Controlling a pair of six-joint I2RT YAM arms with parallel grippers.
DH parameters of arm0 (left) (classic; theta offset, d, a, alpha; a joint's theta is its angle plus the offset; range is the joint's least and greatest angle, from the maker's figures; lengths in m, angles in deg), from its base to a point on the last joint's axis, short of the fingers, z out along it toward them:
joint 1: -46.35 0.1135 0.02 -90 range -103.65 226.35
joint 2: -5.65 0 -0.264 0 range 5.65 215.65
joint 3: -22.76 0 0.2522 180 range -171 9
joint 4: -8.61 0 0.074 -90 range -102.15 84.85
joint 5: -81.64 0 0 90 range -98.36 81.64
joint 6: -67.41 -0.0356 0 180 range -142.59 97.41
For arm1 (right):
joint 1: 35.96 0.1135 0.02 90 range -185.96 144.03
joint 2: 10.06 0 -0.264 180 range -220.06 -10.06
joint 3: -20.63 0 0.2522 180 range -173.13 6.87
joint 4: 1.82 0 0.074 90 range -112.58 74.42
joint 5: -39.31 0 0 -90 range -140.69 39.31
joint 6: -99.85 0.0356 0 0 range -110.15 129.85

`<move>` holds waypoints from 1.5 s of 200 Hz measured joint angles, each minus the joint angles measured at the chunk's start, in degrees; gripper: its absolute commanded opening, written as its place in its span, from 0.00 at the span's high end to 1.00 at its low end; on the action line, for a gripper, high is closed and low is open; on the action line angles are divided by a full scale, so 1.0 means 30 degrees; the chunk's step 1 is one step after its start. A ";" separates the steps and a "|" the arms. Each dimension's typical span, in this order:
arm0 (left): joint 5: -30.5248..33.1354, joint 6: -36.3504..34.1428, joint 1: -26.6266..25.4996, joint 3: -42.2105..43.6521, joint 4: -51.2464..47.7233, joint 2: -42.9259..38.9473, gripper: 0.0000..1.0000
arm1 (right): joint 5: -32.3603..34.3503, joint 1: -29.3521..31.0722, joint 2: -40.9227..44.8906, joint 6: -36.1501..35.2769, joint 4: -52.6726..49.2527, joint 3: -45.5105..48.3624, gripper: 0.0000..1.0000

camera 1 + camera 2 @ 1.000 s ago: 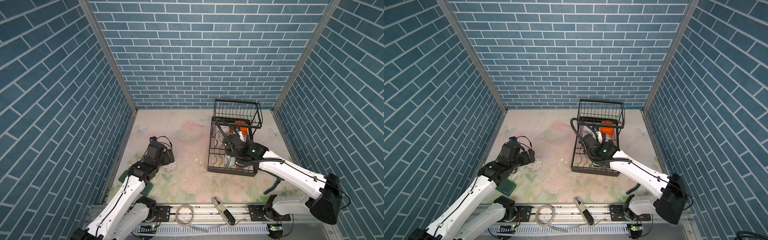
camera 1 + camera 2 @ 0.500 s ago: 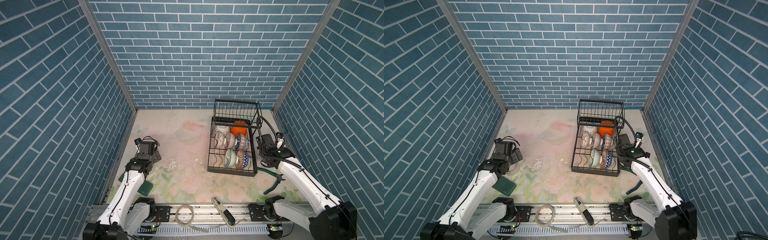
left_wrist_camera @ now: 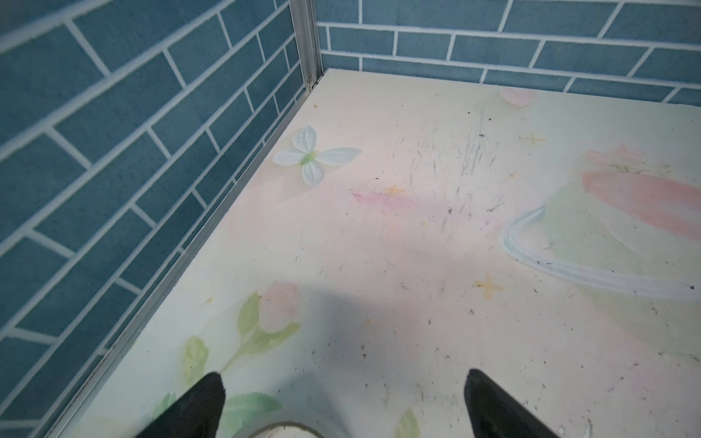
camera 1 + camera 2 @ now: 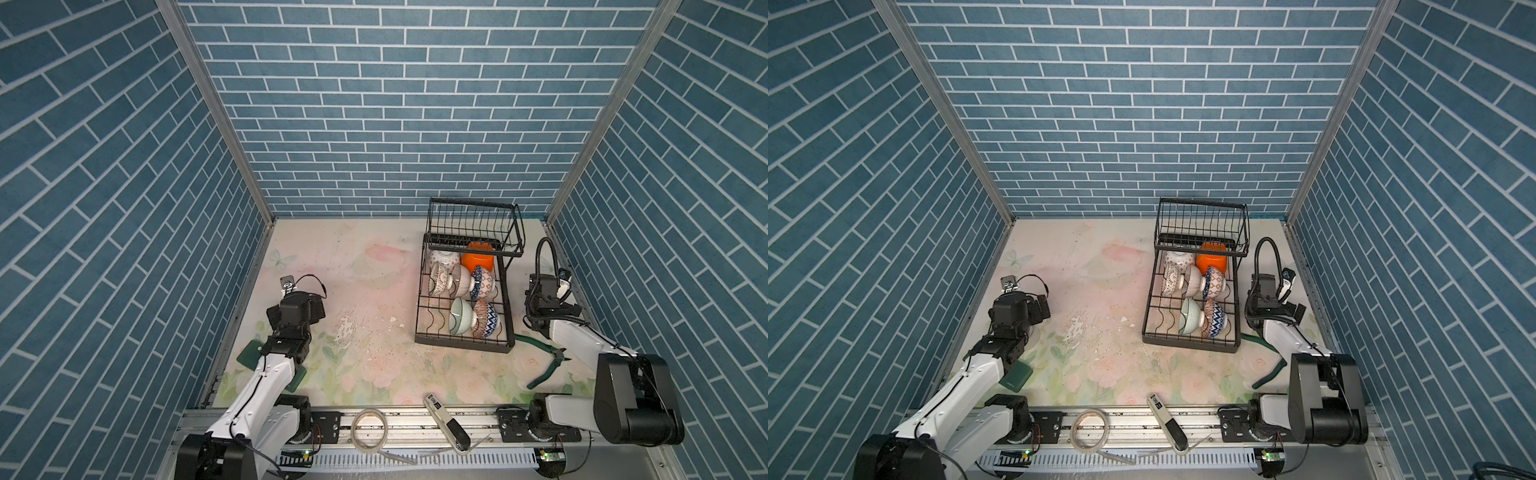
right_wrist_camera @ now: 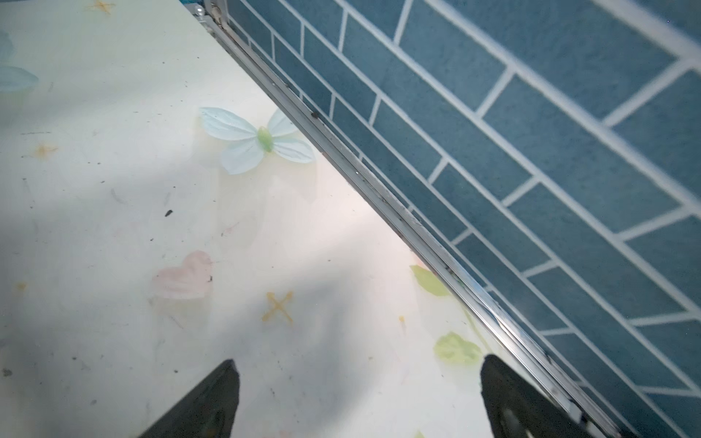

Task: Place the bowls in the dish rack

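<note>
**Seven or so bowls racked, both end effectors empty**

Every bowl [image 4: 460,281] in sight sits in the lower tier of the dish rack [image 4: 461,345], most tipped on edge between the curved slot wires. The orange plastic bowl [image 4: 478,262] is tucked at the back under the raised basket. A pale green bowl [image 4: 461,318] and a blue zigzag bowl [image 4: 491,318] stand nearest the rack's front. I see none on the counter [image 4: 374,291] around the rack.

The left end effector [image 3: 343,379] hangs well left of the rack, fingers spread wide over bare counter, holding nothing. The right end effector [image 5: 360,364] sits just right of the rack, fingers equally apart and empty.

As for handling, the ceramic ones look rigid, glazed and slick, likely weighty for their size and prone to chipping against wire. I'd pinch the rim, one finger inside and one outside. The orange one should be lighter and more forgiving.

No brand or writing reads on the bowls or the rack. A handheld tool [image 4: 434,404] in front of the rack carries a label too small to read.
</note>
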 measured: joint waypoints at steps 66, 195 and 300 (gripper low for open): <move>-0.0481 -0.1100 0.0015 0.0852 0.4022 0.2324 0.00 | -0.3643 -0.0131 -0.1719 -0.3126 1.0790 0.3235 0.01; -0.2120 -0.3810 0.0080 0.0634 1.1621 0.8109 0.00 | -0.9413 -0.1209 -0.3548 -0.5552 1.4724 0.3563 0.01; -0.1581 -0.3934 0.0532 0.0794 1.5635 1.1183 0.00 | -0.9311 -0.1209 -0.3563 -0.5515 1.4717 0.3563 0.01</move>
